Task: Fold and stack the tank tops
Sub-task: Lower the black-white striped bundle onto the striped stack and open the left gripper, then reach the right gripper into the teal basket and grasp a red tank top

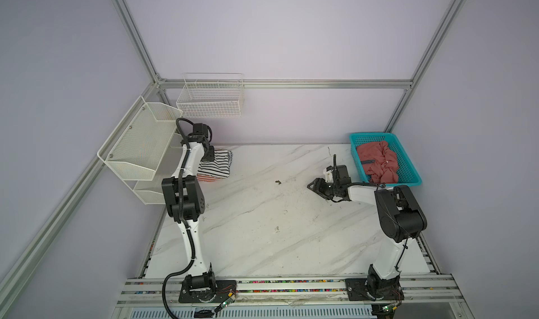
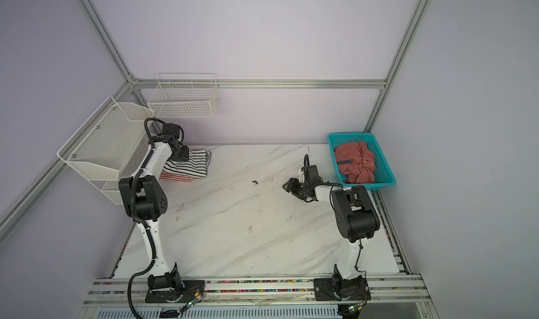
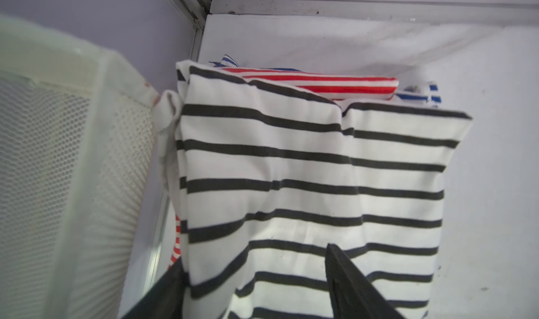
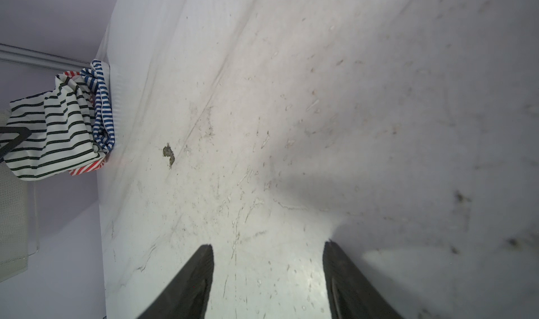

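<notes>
At the table's (image 1: 277, 215) upper left, the black-striped top (image 3: 306, 171) lies on the red-striped top (image 3: 320, 83) and blue-striped top (image 3: 420, 97). Your left jaws stand apart astride it, gripping nothing: lift straight up so no fold drags. Right jaws hover mid-right, open, empty; the salmon top (image 1: 379, 163) waits crumpled in the basket (image 1: 407, 166), right.
</notes>
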You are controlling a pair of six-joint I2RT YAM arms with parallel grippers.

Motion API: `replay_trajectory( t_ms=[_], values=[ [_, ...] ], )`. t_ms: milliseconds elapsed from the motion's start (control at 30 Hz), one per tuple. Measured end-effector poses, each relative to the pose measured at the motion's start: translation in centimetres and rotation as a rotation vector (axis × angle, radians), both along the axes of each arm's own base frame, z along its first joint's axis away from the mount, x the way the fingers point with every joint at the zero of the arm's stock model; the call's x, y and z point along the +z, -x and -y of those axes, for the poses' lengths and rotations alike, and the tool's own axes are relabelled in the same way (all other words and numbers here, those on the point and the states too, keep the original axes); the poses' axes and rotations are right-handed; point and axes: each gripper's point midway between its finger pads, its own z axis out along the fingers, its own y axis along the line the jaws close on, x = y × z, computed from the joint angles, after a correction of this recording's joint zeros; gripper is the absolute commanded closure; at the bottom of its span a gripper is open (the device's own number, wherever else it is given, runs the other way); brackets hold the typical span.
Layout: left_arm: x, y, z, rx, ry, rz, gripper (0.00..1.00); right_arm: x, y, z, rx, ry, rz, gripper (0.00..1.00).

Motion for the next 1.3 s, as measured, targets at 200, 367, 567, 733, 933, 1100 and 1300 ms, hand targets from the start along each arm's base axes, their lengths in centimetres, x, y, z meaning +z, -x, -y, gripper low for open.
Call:
replay_trajectory(
  t_ms=[200,367,567,733,933,1100,1300],
  values=[
    [1.1,0.0,0.3,-0.002,0.006,0.024,0.2,0.0,0.0,0.0,-0.003,-0.001,-0.001,0.37],
    [4.6,0.4,0.9,-0.004,0.033,0.098,0.18,0.0,0.0,-0.1,-0.001,-0.001,-0.001,0.37],
    [10.5,1.4,0.5,0.016,0.033,0.229,0.19,0.0,0.1,-0.2,0.0,-0.004,-0.002,0.37],
    [11.7,1.2,1.5,0.007,0.077,0.276,0.22,0.1,0.1,-0.3,0.005,-0.007,-0.004,0.37],
    [11.3,0.2,6.6,-0.051,0.292,0.335,0.24,1.9,0.3,-0.2,0.021,0.006,0.014,0.36],
    [12.5,0.5,13.2,-0.17,0.431,0.38,0.23,8.6,-1.9,0.5,0.003,0.027,0.15,0.33],
    [15.8,3.3,23.3,-0.39,0.558,0.446,0.24,16.4,-6.3,7.5,-0.145,0.109,0.312,0.29]
  ],
)
